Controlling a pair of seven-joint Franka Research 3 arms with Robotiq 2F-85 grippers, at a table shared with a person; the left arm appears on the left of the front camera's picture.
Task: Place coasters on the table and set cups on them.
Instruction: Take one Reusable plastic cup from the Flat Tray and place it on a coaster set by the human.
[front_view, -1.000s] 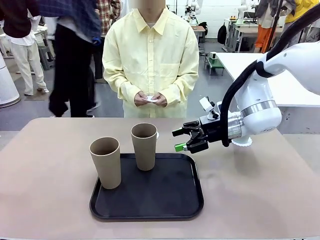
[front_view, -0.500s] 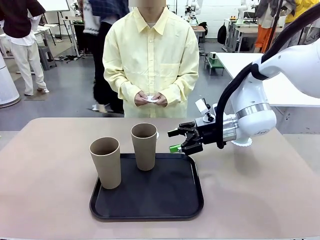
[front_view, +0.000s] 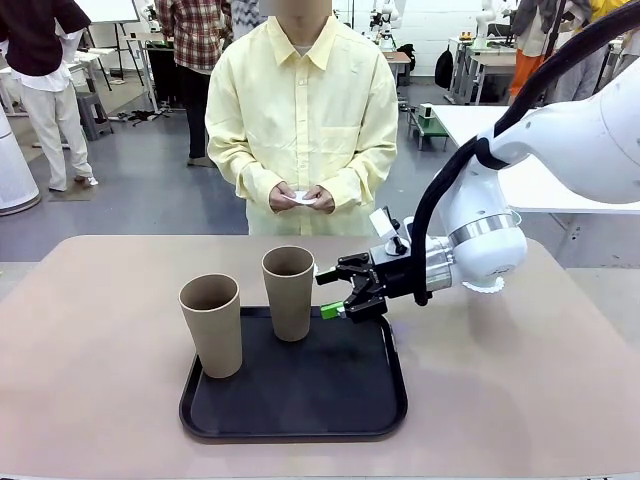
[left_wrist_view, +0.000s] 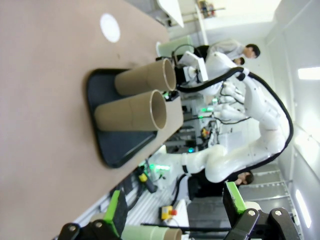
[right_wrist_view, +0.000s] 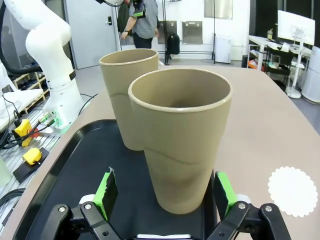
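Near cup (front_view: 212, 325): tan, stood upright at the front left of the black tray (front_view: 395, 405); long axis vertical, mouth turned up.
Far cup (front_view: 288, 293): tan, likewise upright at the tray's far edge, mouth up, tapered towards the base.
Coaster (right_wrist_view: 293, 191): laid flat on the desk (front_view: 520, 390), off the tray, near the far cup.
Right jaws: spread wide, pointed level at the far cup from just beside it; nothing is held.
Left jaws: spread wide and empty, well apart from the cups.
Person's hands (front_view: 300, 198): something small and white is held.

The right arm (front_view: 485, 235) hides most of one coaster (front_view: 488, 287) near the counter's (front_view: 100, 300) far edge. You can't tell what white thing (front_view: 302, 198) the person's hands (front_view: 283, 196) hold.
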